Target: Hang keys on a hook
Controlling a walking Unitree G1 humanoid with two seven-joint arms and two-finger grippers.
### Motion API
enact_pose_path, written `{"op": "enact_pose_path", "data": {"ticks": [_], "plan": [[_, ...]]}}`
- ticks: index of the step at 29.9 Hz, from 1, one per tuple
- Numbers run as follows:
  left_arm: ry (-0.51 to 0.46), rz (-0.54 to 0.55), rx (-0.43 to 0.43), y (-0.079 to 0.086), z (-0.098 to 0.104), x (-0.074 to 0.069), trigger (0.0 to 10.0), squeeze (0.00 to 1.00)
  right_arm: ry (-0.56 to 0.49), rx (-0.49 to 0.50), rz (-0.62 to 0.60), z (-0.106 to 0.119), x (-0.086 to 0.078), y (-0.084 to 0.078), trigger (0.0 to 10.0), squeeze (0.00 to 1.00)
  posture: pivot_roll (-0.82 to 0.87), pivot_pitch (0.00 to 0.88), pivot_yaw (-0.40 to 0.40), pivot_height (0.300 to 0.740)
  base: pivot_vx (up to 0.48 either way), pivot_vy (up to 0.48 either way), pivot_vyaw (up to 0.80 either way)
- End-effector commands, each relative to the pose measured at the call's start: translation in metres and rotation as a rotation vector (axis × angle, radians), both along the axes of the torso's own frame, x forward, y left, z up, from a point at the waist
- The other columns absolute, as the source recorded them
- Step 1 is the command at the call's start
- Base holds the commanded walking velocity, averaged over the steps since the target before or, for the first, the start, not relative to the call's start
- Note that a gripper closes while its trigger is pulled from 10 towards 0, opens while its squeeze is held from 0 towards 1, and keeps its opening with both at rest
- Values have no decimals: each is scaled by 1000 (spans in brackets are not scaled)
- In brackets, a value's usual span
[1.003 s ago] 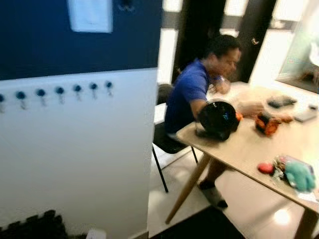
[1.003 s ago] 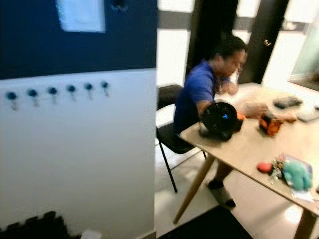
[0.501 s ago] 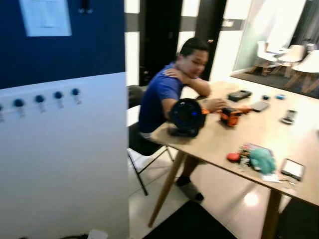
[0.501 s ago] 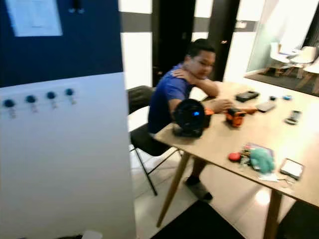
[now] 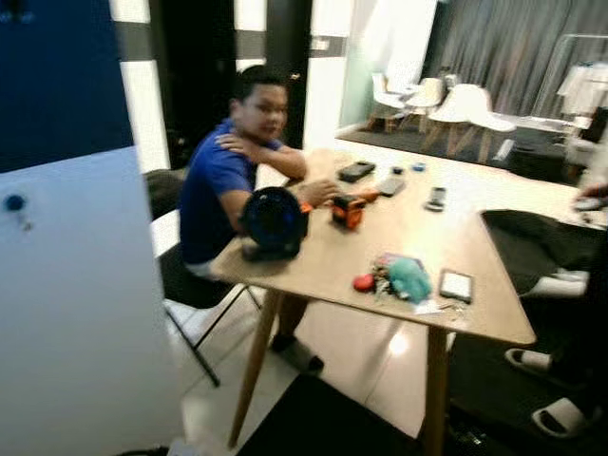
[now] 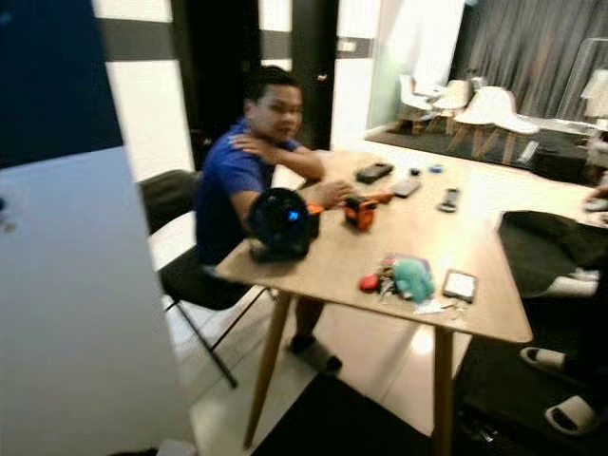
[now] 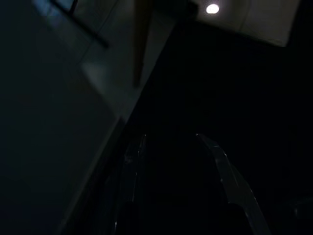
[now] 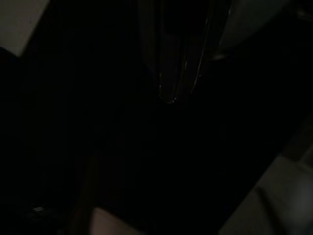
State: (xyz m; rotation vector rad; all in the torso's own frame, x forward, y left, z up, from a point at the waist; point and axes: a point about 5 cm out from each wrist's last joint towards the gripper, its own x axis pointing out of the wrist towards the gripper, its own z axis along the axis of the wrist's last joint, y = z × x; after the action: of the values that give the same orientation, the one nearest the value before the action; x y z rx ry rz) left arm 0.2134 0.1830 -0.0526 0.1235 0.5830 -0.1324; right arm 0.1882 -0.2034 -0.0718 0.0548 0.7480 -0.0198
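Both your arms hang idle in shade, left gripper (image 7: 181, 161) fingers apart, right gripper (image 8: 178, 78) state indiscernible; well away, the keys (image 5: 382, 281) lie on the table (image 5: 332, 261), one hook (image 5: 14, 203) on the wall.

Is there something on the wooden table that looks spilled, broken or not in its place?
Nothing looks spilled or broken. On the table lie a black round device, an orange item, a teal plush with keys and a phone near the front edge, all loosely scattered. A person sits beside it.
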Motion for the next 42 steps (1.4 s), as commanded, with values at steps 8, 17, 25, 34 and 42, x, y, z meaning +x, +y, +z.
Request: {"op": "enact_pose_path", "data": {"ticks": [8, 17, 25, 34, 42], "plan": [[31, 12, 10, 4, -5, -8, 10000, 0, 22, 16, -6, -4, -5, 4, 10000, 0, 90, 0, -10, 740, 0, 0, -800], [29, 13, 12, 3, -5, -7, 10000, 0, 10, 26, -9, -3, -4, 5, 10000, 0, 89, 0, -12, 740, 0, 0, -765], [34, 27, 18, 5, -6, -10, 10000, 0, 4, 10, 13, -1, -1, 5, 10000, 0, 89, 0, -18, 740, 0, 0, 0], [33, 39, 9, 3, -7, -11, 10000, 0, 5, -3, 49, -1, -2, 4, 10000, 0, 72, 0, -17, 740, 0, 0, 0], [28, 34, 9, 2, -6, -8, 10000, 0, 0, -8, 63, -2, -3, 6, 10000, 0, 69, 0, -15, 740, 0, 0, 572]]}}
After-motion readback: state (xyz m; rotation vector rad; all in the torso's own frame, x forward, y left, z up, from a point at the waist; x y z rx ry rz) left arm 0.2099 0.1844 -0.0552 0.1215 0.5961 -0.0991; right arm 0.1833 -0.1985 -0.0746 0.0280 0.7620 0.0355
